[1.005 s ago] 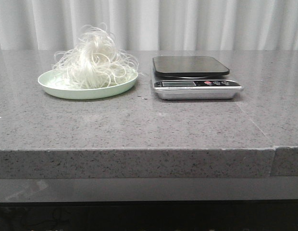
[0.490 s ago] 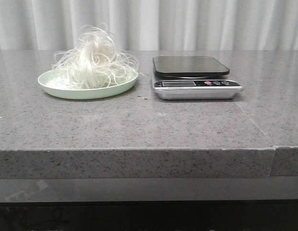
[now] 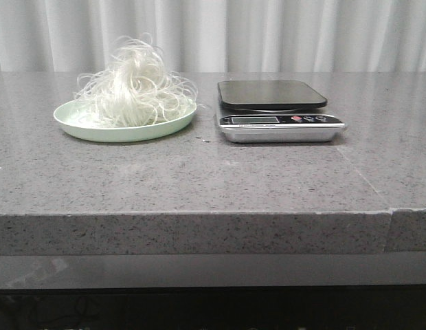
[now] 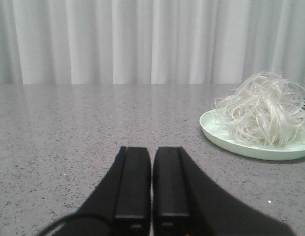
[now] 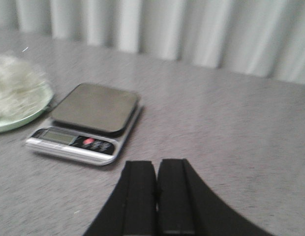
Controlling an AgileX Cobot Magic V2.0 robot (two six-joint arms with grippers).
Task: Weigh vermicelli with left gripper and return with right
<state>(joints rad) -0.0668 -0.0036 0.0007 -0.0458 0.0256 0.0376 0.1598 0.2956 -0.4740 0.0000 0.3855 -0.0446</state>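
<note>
The vermicelli (image 3: pixel 136 84) is a fluffy white nest on a pale green plate (image 3: pixel 124 130) at the left of the grey counter. It also shows in the left wrist view (image 4: pixel 268 110) and, blurred, in the right wrist view (image 5: pixel 15 91). The scale (image 3: pixel 278 110), with a black platform and silver base, stands right of the plate and carries nothing. It also shows in the right wrist view (image 5: pixel 88 120). My left gripper (image 4: pixel 151 150) is shut and empty, low over the counter, apart from the plate. My right gripper (image 5: pixel 156 163) is shut and empty, beside the scale. Neither gripper shows in the front view.
The grey speckled counter (image 3: pixel 199 179) has a front edge near the camera and a seam at its right. White curtains (image 3: pixel 268 34) hang behind it.
The front view has shifted very slightly; the vermicelli, plate and scale stay where they were.
</note>
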